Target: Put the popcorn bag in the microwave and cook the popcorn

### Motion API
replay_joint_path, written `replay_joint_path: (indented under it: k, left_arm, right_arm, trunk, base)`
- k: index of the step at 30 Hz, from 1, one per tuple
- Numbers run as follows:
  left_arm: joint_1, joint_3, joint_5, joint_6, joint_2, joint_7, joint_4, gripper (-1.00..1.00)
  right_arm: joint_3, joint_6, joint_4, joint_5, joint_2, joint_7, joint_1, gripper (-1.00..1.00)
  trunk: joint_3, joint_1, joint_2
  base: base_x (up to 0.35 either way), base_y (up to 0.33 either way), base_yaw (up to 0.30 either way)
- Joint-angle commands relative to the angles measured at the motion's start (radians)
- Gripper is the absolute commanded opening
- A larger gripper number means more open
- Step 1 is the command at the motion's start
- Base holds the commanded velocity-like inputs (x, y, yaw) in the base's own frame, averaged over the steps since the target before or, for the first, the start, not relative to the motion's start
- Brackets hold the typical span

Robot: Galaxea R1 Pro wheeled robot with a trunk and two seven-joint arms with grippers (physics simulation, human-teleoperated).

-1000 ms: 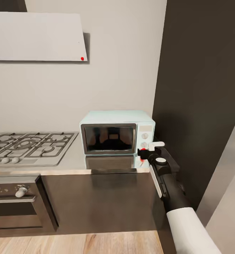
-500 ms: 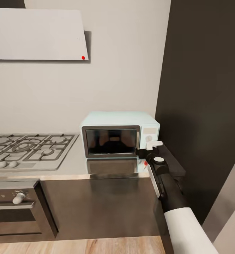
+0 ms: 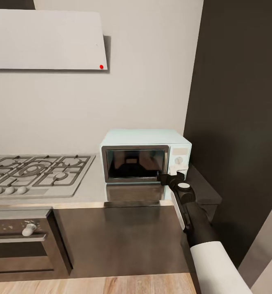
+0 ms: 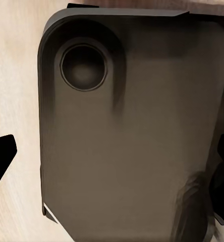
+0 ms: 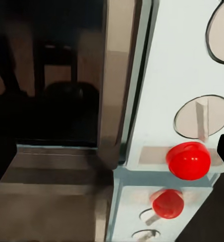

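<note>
The right gripper (image 3: 171, 176) is reaching at the microwave (image 3: 146, 157) (door closed), by its red button (image 5: 188, 160). I cannot tell if its fingers are apart. It is probably best pressing straight and gently.

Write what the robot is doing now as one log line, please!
right gripper at microwave control panel | red button close ahead | door shut | on countertop

The right arm (image 3: 201, 232) reaches forward, right gripper (image 3: 171, 178) fingers apart.
</note>
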Motion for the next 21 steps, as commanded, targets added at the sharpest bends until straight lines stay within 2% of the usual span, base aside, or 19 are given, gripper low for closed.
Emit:
replay_joint_path:
  k: [1,10,16,17,18,21]
  left_arm:
    - [0.0,0.002,0.006,-0.002,0.0,-0.004,0.0,1.0]
    - [0.0,0.001,0.006,-0.002,0.0,-0.004,0.0,1.0]
    - [0.0,0.001,0.006,-0.002,0.0,-0.004,0.0,1.0]
    - [0.0,0.001,0.006,-0.002,0.0,-0.004,0.0,1.0]
    - [0.0,0.001,0.006,-0.002,0.0,-0.004,0.0,1.0]
    - [0.0,0.001,0.006,-0.002,0.0,-0.004,0.0,1.0]
  right_arm:
    - [0.002,0.009,-0.001,0.006,0.0,-0.003,0.0,1.0]
    - [0.001,0.005,-0.001,-0.002,0.0,-0.004,0.0,1.0]
    - [0.001,-0.029,-0.006,-0.035,0.0,-0.005,0.0,1.0]
    - [0.001,-0.034,-0.006,-0.036,0.0,-0.006,0.0,1.0]
    - [0.001,-0.072,-0.006,-0.036,0.0,-0.006,0.0,1.0]
    - [0.001,-0.078,-0.004,-0.037,0.0,-0.006,0.0,1.0]
  trunk:
    - [-0.001,0.0,-0.001]
    - [-0.001,0.0,-0.001]
    - [-0.001,0.0,-0.001]
    - [-0.001,0.0,-0.001]
    - [-0.001,0.0,-0.001]
    - [-0.001,0.0,-0.001]
  base:
    - [0.0,0.0,0.0]
    - [0.0,0.0,0.0]
    - [0.0,0.0,0.0]
    - [0.0,0.0,0.0]
    - [0.0,0.0,0.0]
    - [0.0,0.0,0.0]
